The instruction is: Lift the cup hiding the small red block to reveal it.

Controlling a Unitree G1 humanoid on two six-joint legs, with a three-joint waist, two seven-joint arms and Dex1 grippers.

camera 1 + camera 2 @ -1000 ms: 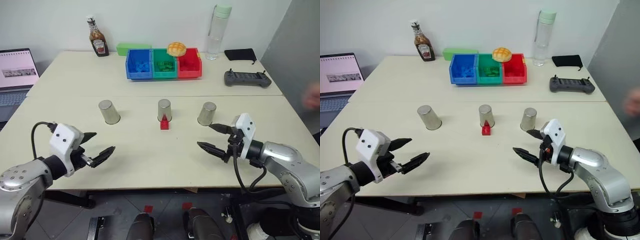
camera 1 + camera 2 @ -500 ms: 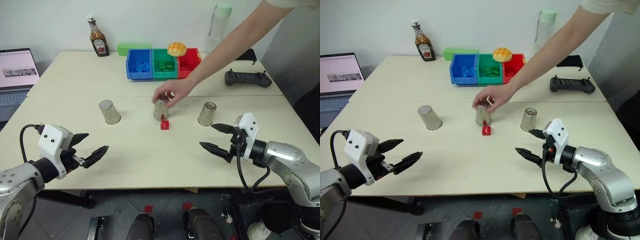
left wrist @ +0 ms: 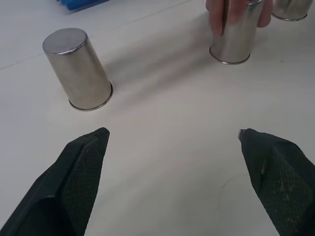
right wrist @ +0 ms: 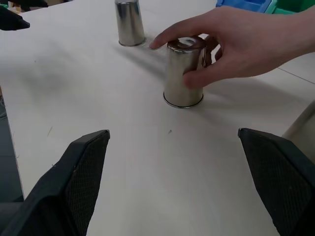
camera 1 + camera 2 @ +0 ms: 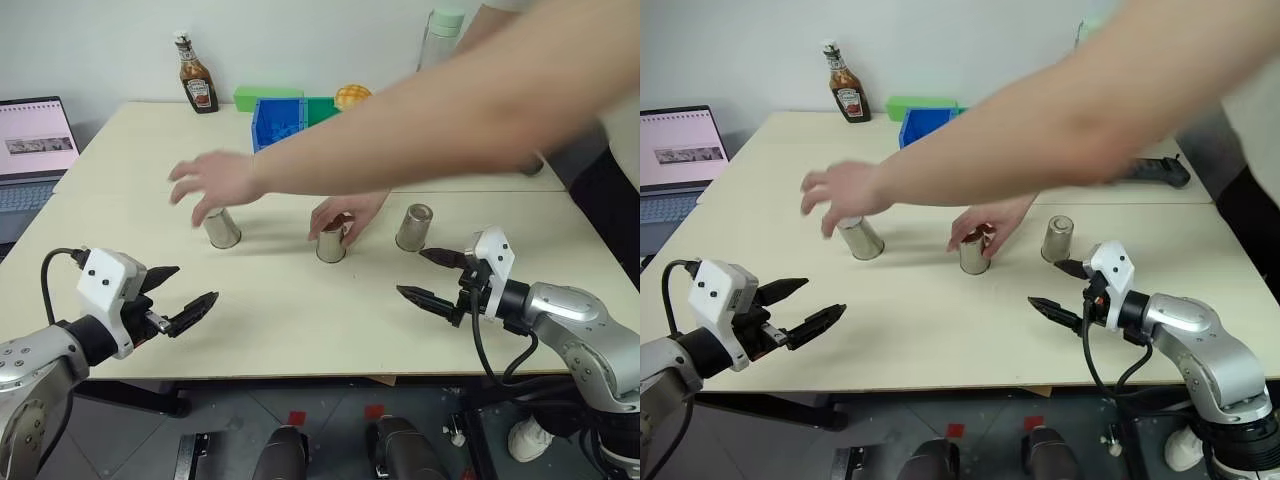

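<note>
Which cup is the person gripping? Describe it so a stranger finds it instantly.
On the cream table, three upturned silver cups stand in a row ahead of the grippers. It is the middle cup, and the only one with a person's hand wrapped around it.

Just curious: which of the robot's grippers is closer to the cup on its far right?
Right. The right gripper hangs just in front of that cup; the left gripper is across the table.

silver cups (image 5: pixel 331 244), blue bin (image 5: pixel 278 121), black tools (image 5: pixel 184 303)
</note>
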